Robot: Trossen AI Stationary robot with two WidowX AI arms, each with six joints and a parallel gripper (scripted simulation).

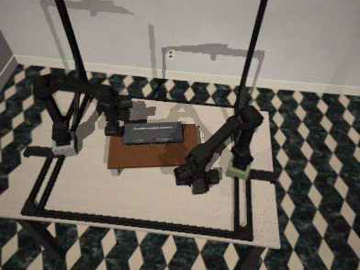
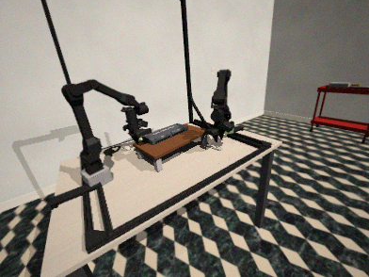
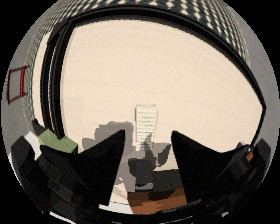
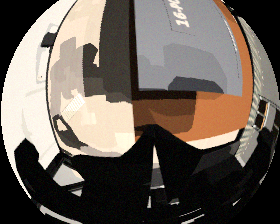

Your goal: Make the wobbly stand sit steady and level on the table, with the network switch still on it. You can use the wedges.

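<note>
Counter (image 1: 151, 197) (image 2: 179, 174) (image 3: 150, 60) (image 4: 112, 142) carries a black frame (image 1: 138, 222) (image 2: 184, 190) along its front and sides. I see a red cart (image 2: 342, 122) (image 3: 22, 82) standing off beyond it. Brown stand (image 1: 142, 156) (image 2: 169, 146) (image 3: 157, 200) (image 4: 220, 115) rests on pale legs; from my views I cannot tell how level it is. Network switch (image 1: 152, 133) (image 2: 166, 133) (image 4: 185, 45) lies on top, toward the wall-side edge.

Obstructions: my left arm crosses one front corner of the stand and hides what lies there; my right arm reaches in near the switch's end.

Left pincer (image 1: 198, 184) (image 2: 214, 138) (image 3: 148, 132): fingers apart, empty. In its wrist view a ribbed pale wedge (image 3: 146, 120) lies on the counter, lined up with the gap. Contact: cannot tell.

Right pincer (image 1: 111, 129) (image 2: 140, 137) (image 4: 154, 130): fingers together, nothing gripped, just beside the stand's wall-side corner.
</note>
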